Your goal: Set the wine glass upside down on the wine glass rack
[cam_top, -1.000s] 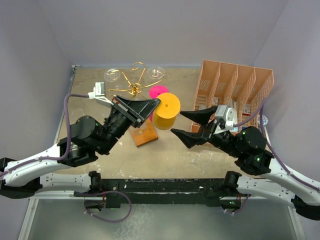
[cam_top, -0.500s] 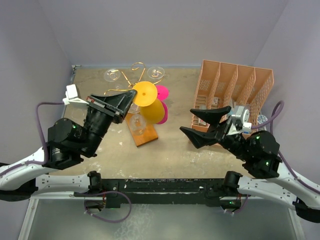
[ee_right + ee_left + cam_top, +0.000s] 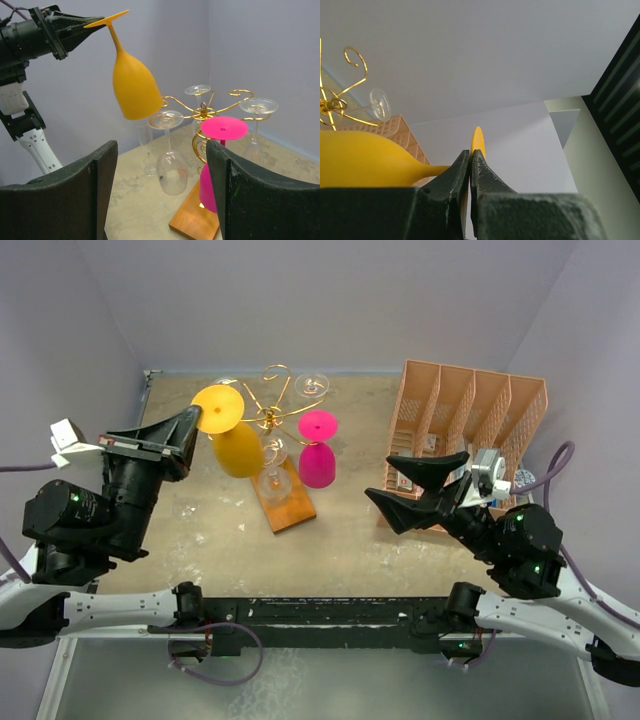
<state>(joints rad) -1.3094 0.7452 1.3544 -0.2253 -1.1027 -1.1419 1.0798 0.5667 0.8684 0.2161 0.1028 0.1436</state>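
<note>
My left gripper [image 3: 192, 423] is shut on the foot of the yellow wine glass [image 3: 238, 448]. It holds the glass in the air with the bowl hanging down, just left of the gold wire wine glass rack [image 3: 268, 418] and apart from it. In the left wrist view the fingers [image 3: 482, 170] pinch the thin yellow foot [image 3: 477, 140], with the bowl [image 3: 365, 162] at left. The right wrist view shows the yellow glass [image 3: 132, 90] above and left of the rack [image 3: 204, 107]. My right gripper [image 3: 405, 490] is open and empty, to the right of the rack.
A pink glass [image 3: 318, 452] and a clear glass [image 3: 272, 480] hang upside down on the rack over its wooden base [image 3: 290, 508]. Another clear glass [image 3: 312, 385] hangs at the back. The salmon-pink slotted organizer [image 3: 470, 425] stands at the right.
My left gripper has moved left and up with the yellow glass, swinging it from in front of the rack to its left side. My right gripper has drawn back slightly to the right.
</note>
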